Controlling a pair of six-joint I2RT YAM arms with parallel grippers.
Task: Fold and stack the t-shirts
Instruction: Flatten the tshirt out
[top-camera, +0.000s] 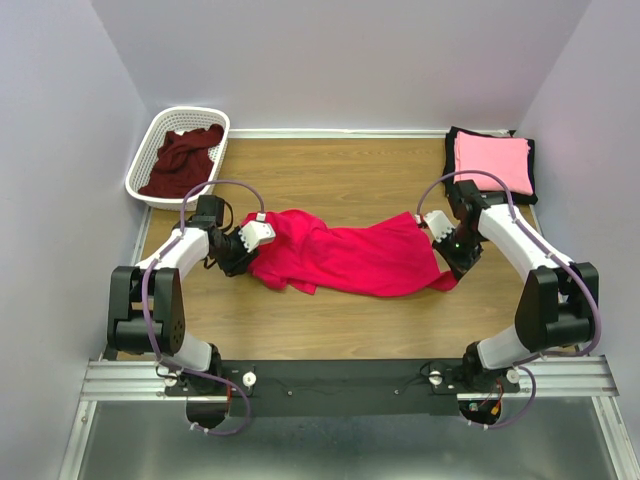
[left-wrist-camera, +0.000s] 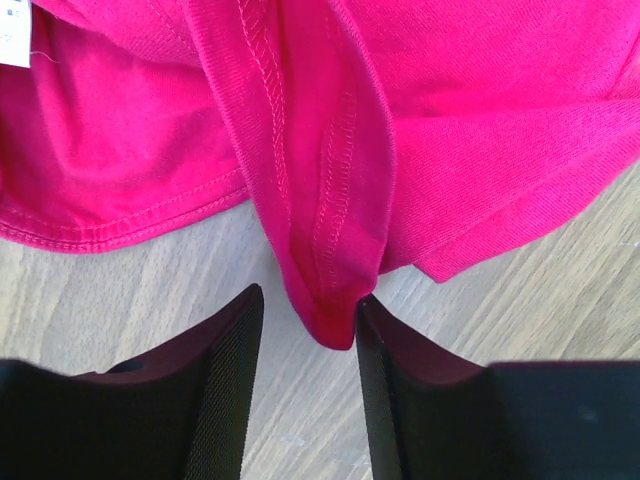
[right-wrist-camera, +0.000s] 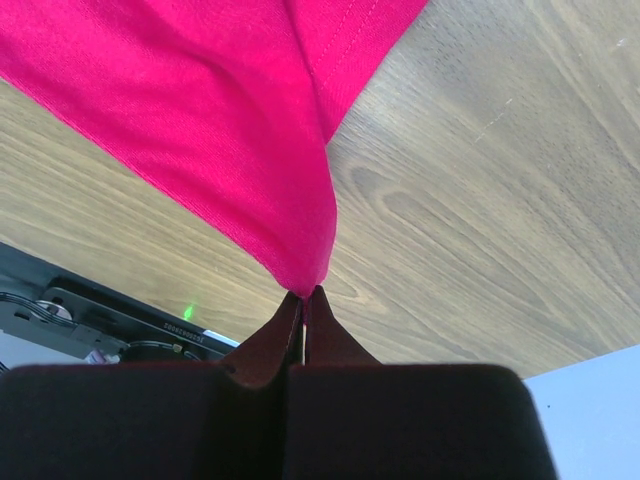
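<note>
Mid-table, two arms bend low over one red shirt (top-camera: 350, 257): right gripper (right-wrist-camera: 303, 295) pinches its corner, left gripper (left-wrist-camera: 305, 300) half-wide round a fold, seemingly loose. One maroon shirt (top-camera: 185, 160) lies in the basket (top-camera: 135, 177); one pink shirt (top-camera: 490, 160) tops one black shirt (top-camera: 530, 170).

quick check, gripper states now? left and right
Left gripper: open, jaws apart around a fold of the red t-shirt, not clamped.
Right gripper: shut on a corner of the red t-shirt.

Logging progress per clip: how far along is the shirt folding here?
Done: pink t-shirt folded atop the black t-shirt. In hand: red t-shirt lying unfolded, right gripper pinching one corner, left gripper open around a hem fold. Remaining: maroon t-shirt, bunched in the basket.
</note>
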